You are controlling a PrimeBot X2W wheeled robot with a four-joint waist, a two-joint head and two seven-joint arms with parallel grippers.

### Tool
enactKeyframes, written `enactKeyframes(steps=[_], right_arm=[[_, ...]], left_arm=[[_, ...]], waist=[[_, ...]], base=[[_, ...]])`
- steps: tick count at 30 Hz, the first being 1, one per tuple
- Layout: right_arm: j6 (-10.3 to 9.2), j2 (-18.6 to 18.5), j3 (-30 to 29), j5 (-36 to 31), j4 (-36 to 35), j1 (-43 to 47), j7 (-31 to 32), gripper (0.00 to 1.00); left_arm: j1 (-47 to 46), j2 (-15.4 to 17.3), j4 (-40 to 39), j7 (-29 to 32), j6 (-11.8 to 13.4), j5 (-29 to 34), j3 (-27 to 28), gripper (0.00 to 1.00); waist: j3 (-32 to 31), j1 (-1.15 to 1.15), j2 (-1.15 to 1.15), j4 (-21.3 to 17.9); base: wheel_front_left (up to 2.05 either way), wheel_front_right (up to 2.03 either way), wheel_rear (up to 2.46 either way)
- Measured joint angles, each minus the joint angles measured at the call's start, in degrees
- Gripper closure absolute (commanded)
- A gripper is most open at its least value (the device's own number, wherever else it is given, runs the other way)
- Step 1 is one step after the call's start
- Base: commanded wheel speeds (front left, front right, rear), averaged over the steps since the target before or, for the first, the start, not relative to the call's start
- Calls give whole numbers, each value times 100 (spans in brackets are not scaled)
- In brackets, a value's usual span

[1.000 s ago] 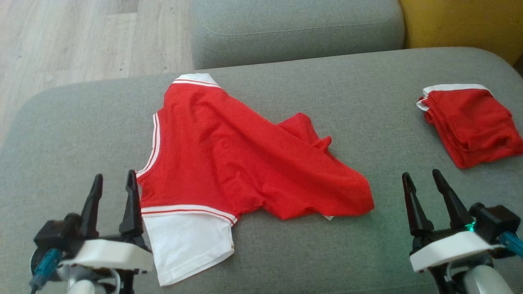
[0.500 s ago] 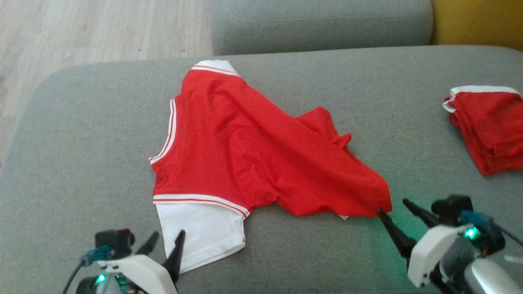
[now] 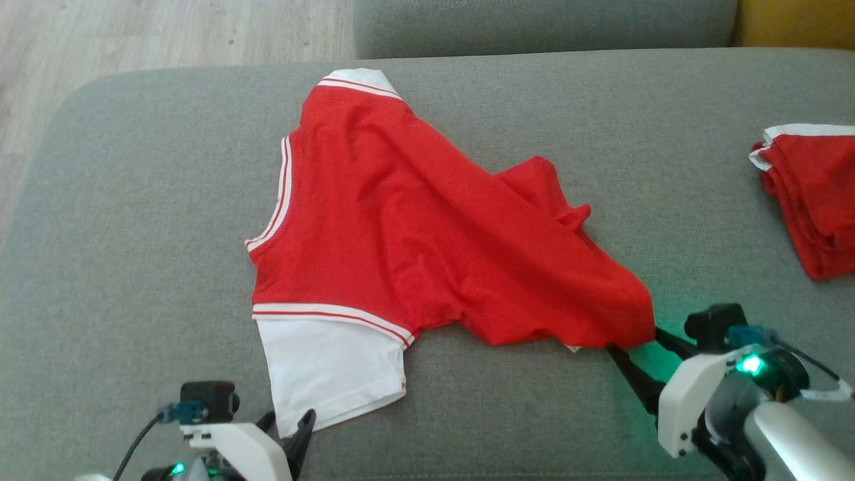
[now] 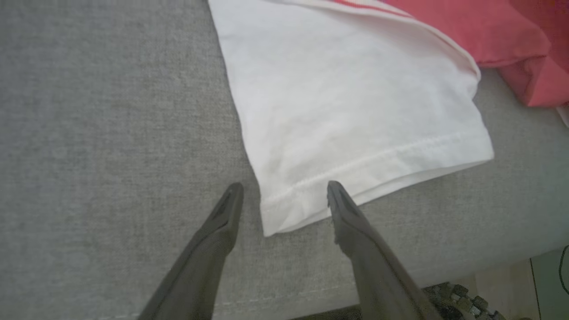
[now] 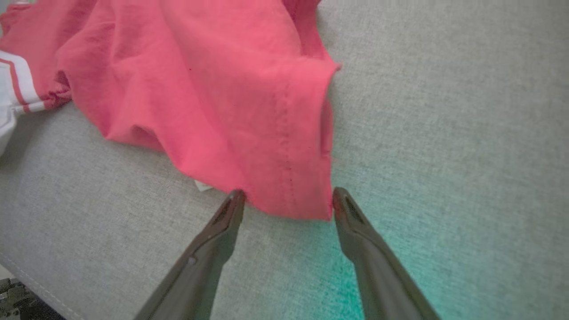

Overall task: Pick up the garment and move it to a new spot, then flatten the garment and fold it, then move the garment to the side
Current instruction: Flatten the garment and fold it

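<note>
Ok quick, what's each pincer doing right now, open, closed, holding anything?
Left pincer: open, white sleeve corner of the jersey between its fingers, not gripped.
Right pincer: open, the jersey's red hem corner between its fingers, not gripped.

The head camera looks steeply down over the grey fabric sofa cushion [image 3: 133, 200]. Both wrist cameras sit close above it, each sharing the red-and-white mesh jersey [image 3: 401, 220] with the head view.
</note>
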Motion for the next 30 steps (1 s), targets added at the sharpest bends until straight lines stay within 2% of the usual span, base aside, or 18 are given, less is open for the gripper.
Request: enactKeyframes(steps=[2,3,4,5,6,7,8,9,20,25,30], right_arm=[[0,-4,66,32,99,-126,-81,0],[0,-4,127,66,151,-194,-120,0],[0,-3,179,98,190,-249,-147,0],[0,-2,229,126,231,-290,-191,9],[0,-4,298,152,280,-335,-208,28],[0,-7,366,186,320,-359,-232,59],[0,-7,443,224,343,-371,-256,96],[0,-7,521,257,371,-385,-300,100],[0,-64,543,623,390,-433,-881,100],[0,-69,325,1272,-166,-385,-1037,100],[0,-256,257,1992,-806,-424,-791,100]], left_arm=[[-67,-3,47,2,-43,-1,-19,0],[-96,-7,66,25,-43,-5,-19,11],[-114,-9,78,43,-45,-37,-19,47],[-125,-8,97,45,-47,-58,-23,62],[-141,-2,120,63,-57,-57,-25,87],[-173,-1,154,86,-77,-57,-29,100],[-208,-2,185,100,-103,-58,-51,100],[-233,-5,200,101,-149,-58,-70,100],[-160,1,40,-21,-198,-209,-56,100],[-122,26,-555,-207,-202,-377,155,100],[-417,314,-1138,-182,-272,-387,371,100]], waist=[[19,0,0,-6],[26,0,0,-8],[32,0,0,-12],[40,0,0,-17],[49,0,0,-22],[52,0,0,-23],[53,0,0,-23],[51,0,0,-23],[-230,0,0,-38],[-345,0,0,-76],[-234,0,0,-89]], base=[[0,0,0],[0,0,0],[0,0,0],[0,0,0],[0,0,0],[0,0,0],[0,0,0],[0,0,0],[0,0,0],[0,0,0],[0,0,0]])
